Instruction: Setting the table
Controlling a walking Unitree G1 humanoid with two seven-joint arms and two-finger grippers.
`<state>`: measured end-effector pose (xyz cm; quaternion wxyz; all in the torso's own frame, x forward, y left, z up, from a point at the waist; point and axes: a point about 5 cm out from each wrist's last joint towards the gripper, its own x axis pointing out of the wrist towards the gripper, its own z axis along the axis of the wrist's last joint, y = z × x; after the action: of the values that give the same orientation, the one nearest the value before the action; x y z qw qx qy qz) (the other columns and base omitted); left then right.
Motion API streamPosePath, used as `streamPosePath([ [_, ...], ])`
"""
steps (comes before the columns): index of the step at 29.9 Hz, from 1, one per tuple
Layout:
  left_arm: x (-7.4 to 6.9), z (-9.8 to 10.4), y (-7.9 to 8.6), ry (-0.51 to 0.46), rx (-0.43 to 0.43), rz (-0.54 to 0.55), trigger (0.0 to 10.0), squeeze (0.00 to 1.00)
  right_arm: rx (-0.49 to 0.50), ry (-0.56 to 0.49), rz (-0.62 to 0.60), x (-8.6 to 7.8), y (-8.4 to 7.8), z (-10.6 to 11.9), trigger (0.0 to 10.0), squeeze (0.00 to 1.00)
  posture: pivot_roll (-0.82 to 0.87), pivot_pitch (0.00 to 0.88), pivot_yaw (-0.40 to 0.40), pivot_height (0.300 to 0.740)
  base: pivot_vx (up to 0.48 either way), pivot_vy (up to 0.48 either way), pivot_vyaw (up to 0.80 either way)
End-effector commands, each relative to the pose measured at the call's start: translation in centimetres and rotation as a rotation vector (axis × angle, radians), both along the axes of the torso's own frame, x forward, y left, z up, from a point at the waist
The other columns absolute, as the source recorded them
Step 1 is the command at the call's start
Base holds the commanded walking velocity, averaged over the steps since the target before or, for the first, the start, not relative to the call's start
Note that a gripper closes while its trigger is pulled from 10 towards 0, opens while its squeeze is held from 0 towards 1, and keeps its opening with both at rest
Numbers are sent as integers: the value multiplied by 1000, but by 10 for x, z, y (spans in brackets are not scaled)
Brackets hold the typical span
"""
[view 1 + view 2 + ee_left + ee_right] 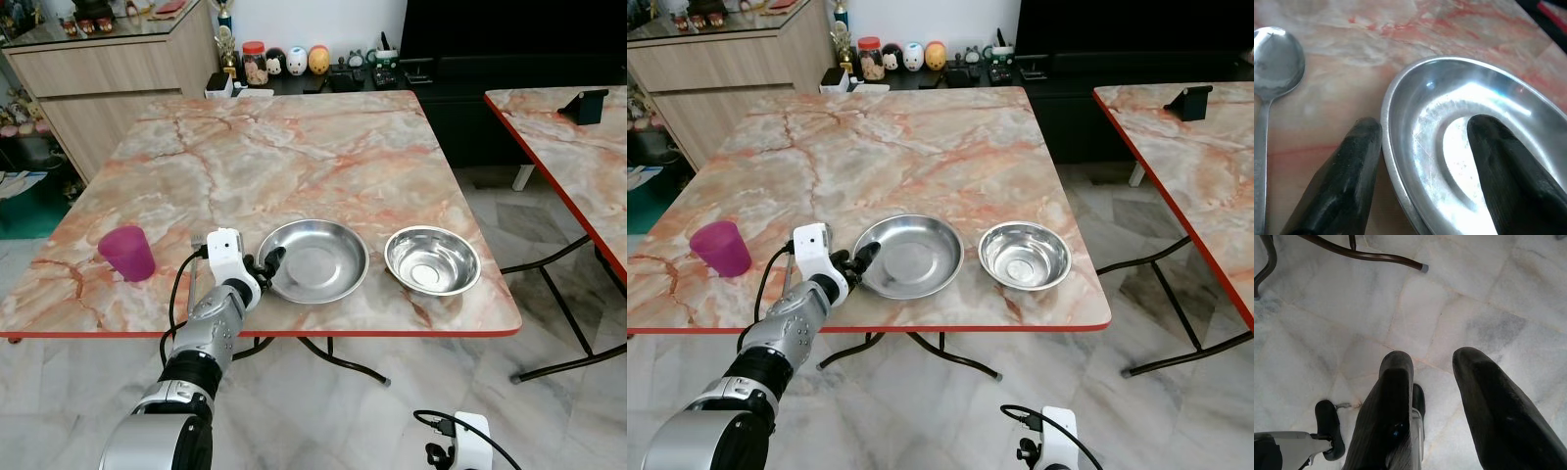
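Left gripper (1420,161) straddling left rim of steel plate (315,260), lower centre of frame, fingers apart, not clamped. Plate looks light, stiff, slippery; pinch thin rim firmly. Right gripper (1432,396) idle, fingers apart, over floor.
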<state>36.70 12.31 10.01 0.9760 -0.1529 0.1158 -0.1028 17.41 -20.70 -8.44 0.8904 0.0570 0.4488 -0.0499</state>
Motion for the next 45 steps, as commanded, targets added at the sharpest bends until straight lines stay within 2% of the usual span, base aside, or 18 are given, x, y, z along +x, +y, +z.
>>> streamPosePath([
  [1,2,1,0,0,34,-8,10000,0,12,-4,-23,0,2,0,10000,0,-106,0,62,740,0,0,0],
  [6,2,-1,2,13,83,4,10000,0,14,-4,-26,0,3,0,10000,0,-106,0,66,740,0,0,0],
  [17,3,-4,8,40,121,33,9804,0,17,-5,-18,1,3,0,10000,0,-95,0,62,740,0,0,0],
  [18,3,-4,9,42,123,34,5098,0,16,-5,-18,1,3,0,10000,0,-91,0,60,740,0,0,0],
  [19,3,-5,9,43,123,34,5098,0,16,-4,-17,1,3,0,10000,0,-91,0,60,740,0,0,0],
  [20,3,-5,9,43,123,34,4118,0,16,-4,-17,1,3,0,10000,0,-89,0,58,740,0,0,0],
  [21,3,-5,9,43,123,34,0,0,17,-4,-16,1,3,0,10000,0,-89,0,58,740,0,0,0],
  [25,3,-6,9,54,132,26,39,0,17,-2,-12,1,3,0,10000,0,-85,0,57,740,0,0,0],
  [26,2,-7,9,61,133,20,1490,0,18,-1,-10,1,3,0,10000,0,-85,0,57,740,0,0,0],
  [27,2,-8,8,65,131,14,9020,0,18,-1,-9,1,3,0,10000,0,-83,0,57,740,0,0,0],
  [28,1,-9,7,71,132,-1,9020,0,18,0,-8,1,3,0,10000,0,-83,0,57,740,0,0,0],
  [29,1,-9,7,74,130,-9,10000,0,18,0,-7,1,3,0,10000,0,-82,0,56,740,0,0,0],
  [35,1,-10,5,80,124,-36,10000,0,19,0,-6,1,3,0,10000,0,-81,0,57,740,0,0,0],
  [45,1,-9,2,112,169,-113,10000,0,25,2,-1,1,4,0,10000,0,-71,0,60,740,0,0,0],
])
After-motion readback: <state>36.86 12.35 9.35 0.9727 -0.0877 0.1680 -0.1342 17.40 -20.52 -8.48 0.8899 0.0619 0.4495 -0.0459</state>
